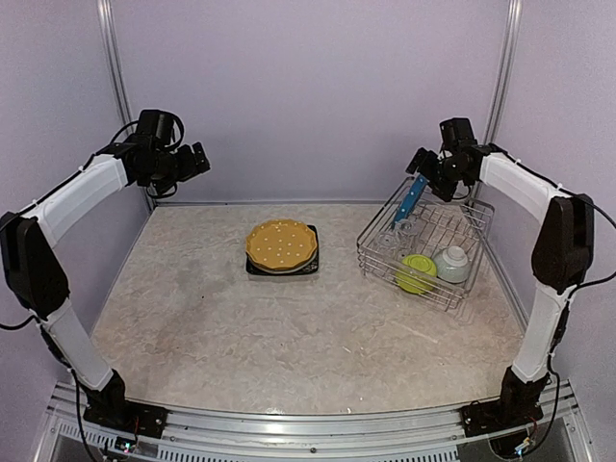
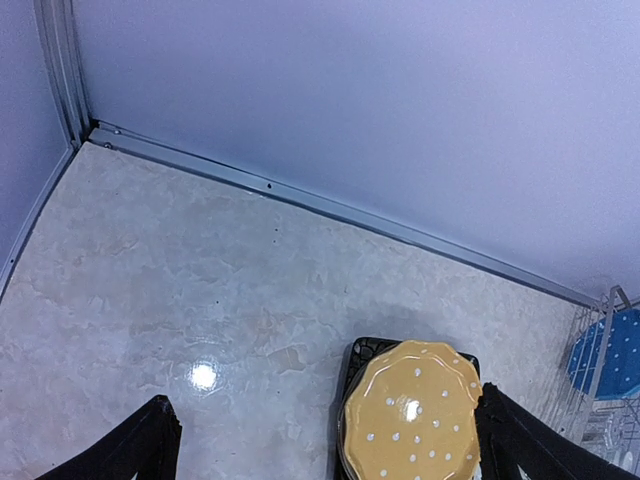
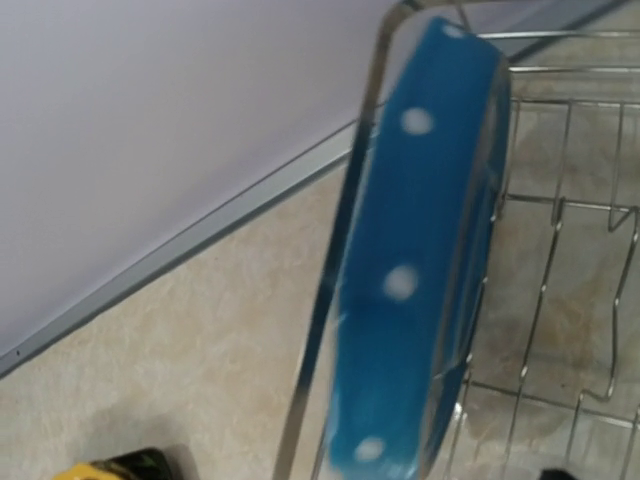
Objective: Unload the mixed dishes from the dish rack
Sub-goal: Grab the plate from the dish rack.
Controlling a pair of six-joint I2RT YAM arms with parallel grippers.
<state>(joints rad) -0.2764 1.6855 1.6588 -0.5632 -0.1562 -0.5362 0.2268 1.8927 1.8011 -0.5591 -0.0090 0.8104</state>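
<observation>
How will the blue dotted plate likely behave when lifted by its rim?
The blue dotted plate looks rigid and glazed, so probably slippery. Standing on edge against the dish rack wire, it may tip or roll if nudged.

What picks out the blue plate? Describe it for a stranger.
Find the silver wire-mesh dish rack on the right. At its far left corner a blue white-dotted plate stands on edge. It is the only blue dish; the lime-green bowl and pale grey-green bowl sit nearer.
</observation>
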